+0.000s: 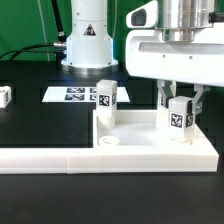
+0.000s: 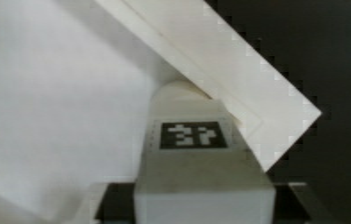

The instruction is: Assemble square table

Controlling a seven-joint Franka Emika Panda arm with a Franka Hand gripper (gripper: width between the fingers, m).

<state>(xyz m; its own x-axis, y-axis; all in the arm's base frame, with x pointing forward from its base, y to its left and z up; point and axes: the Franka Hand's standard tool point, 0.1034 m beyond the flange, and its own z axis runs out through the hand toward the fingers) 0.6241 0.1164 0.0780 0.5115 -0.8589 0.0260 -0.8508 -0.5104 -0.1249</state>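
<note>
While arm [image 1: 165, 45] points straight down over tabletop [image 1: 140, 132] corner, jaws clamped on upright leg [image 1: 179, 117]

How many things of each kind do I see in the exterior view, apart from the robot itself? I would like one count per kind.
Leg: 3
Tabletop: 1
Marker board: 1
Barrier: 1
Total: 6

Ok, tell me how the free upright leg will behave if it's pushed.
The free leg stands tall on a small base, so it probably tips rather than slides. It looks like rigid plastic, likely light. Smooth faces may slip, though the gripper holds a second leg squarely.
</note>
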